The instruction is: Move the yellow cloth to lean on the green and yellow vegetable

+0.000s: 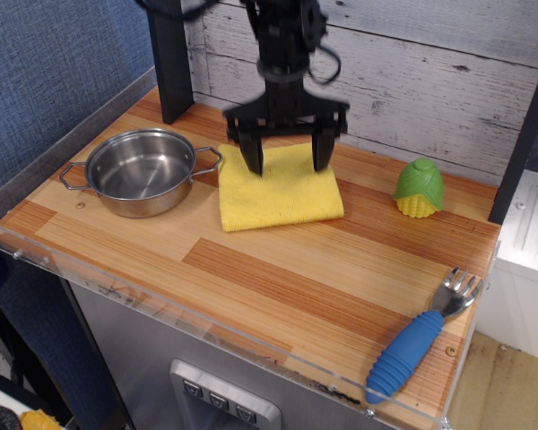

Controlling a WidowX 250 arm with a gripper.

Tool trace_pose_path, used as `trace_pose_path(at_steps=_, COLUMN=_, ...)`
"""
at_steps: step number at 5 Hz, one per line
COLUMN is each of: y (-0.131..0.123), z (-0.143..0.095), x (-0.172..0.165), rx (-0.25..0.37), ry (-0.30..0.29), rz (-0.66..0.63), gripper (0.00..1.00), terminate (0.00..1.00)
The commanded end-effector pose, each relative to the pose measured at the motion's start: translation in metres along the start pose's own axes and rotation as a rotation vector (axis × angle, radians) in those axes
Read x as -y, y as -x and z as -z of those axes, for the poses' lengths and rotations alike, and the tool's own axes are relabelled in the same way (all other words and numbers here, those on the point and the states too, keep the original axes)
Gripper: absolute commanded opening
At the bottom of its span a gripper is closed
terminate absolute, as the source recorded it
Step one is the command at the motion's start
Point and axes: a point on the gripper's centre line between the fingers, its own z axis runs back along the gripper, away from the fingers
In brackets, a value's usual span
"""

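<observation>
Far left on the counter [278, 296]: steel pot [142, 171], shiny, round, two wire loop handles, empty. It sits just beside the towel's left edge. If I drag the towel carelessly, a corner could catch that near handle.

Centre: yellow towel [282, 195], soft terry, folded flat into a rough square, lying flat on the wood. It is well apart from the corn, so the lean is not yet made. The gripper [285, 159] hangs over the towel's back edge, jaws spread wide and holding nothing; I cannot tell whether the tips touch the cloth (the frame is motion-blurred around the arm).

Risks as I judge them:
- A pinch on a folded towel may catch only the top layer, and the fold would open on the lift.
- Limp cloth may not stand; laid against the corn it could slump flat and merely touch it.

Right of centre: toy corn [420, 188], smooth hard plastic, green dome over a yellow kernelled base, upright near the back wall. It looks light, so a push from the towel could tip or slide it.

Far right, front edge: fork [420, 339], ribbed blue handle, grey tines, out of my likely path.
</observation>
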Motion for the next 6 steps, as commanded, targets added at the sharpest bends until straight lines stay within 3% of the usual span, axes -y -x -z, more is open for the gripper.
trace_pose_path(at_steps=1, y=-0.016, z=-0.084, x=0.005, rx=0.139, ry=0.061, rz=-0.024, gripper=1.0, terminate=0.0)
trace_pose_path(at_steps=4, y=-0.003, z=-0.172, x=-0.008, rx=0.232, ry=0.127, rz=-0.077, gripper=1.0, terminate=0.0)
trace_pose_path(at_steps=5, y=0.006, z=-0.191, x=-0.011, rx=0.255, ry=0.144, rz=-0.076, gripper=1.0, terminate=0.0)
trace_pose_path(at_steps=6, y=0.006, z=-0.191, x=-0.011, rx=0.255, ry=0.144, rz=-0.076, gripper=1.0, terminate=0.0)
